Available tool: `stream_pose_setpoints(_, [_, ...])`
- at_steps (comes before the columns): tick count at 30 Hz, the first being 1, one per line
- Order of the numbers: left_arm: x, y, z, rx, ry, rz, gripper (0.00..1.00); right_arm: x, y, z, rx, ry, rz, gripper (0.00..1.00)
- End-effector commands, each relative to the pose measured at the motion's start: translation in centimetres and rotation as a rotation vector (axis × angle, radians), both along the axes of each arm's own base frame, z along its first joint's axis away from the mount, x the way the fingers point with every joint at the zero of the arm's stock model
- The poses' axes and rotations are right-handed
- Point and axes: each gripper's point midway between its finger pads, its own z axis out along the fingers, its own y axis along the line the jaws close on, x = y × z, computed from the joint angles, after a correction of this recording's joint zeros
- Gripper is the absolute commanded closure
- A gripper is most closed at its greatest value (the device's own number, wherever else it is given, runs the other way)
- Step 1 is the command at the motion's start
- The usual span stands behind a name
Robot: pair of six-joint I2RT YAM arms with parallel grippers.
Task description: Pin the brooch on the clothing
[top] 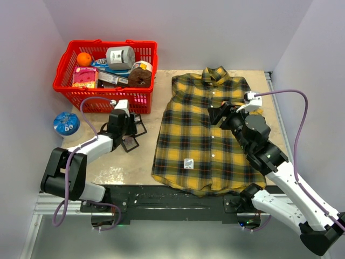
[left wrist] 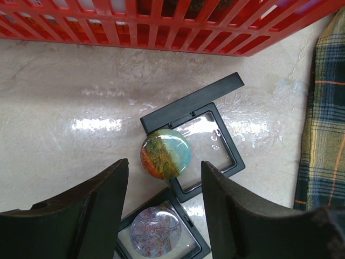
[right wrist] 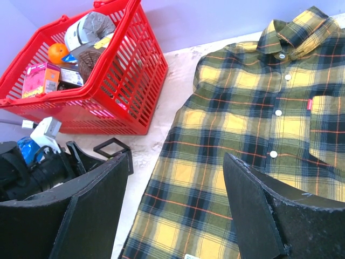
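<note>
The brooch [left wrist: 165,154], a round glossy dome in orange, green and blue, lies on the edge of an open black display case [left wrist: 207,135] on the marble table. My left gripper [left wrist: 165,163] hovers right over it, open, with one finger on each side and nothing gripped. A second, pink-and-blue round brooch [left wrist: 156,232] sits in another black case between the fingers, closer to the wrist. The clothing [top: 207,135], a yellow-and-dark plaid shirt, lies flat at centre right. My right gripper [top: 221,114] hangs open above the shirt's chest [right wrist: 242,108], holding nothing.
A red basket [top: 69,89] with an orange, a tin and packets stands at the back left, just behind the cases; its wall [left wrist: 161,24] shows in the left wrist view. A blue round object [top: 66,123] lies at the far left. The shirt's edge [left wrist: 323,118] lies right of the cases.
</note>
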Motion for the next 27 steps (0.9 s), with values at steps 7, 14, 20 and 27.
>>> stream_pose_setpoints(7, [1.0,-0.2,-0.4,-0.028,-0.015,0.008,0.39,-0.4,-0.4,1.2,0.027,-0.025,-0.008,0.25])
stream_pose_setpoints(14, [0.9,0.0,-1.1,-0.029,0.01,0.016,0.41,-0.3,-0.3,1.1,0.023,-0.021,-0.003,0.25])
stream_pose_setpoints(20, [1.1,-0.1,-1.0,-0.031,0.001,0.009,0.41,-0.5,-0.4,1.5,0.031,-0.029,-0.005,0.25])
stream_pose_setpoints(27, [1.5,-0.6,-1.5,-0.051,0.021,-0.007,0.41,-0.7,-0.3,1.5,0.038,-0.029,0.004,0.25])
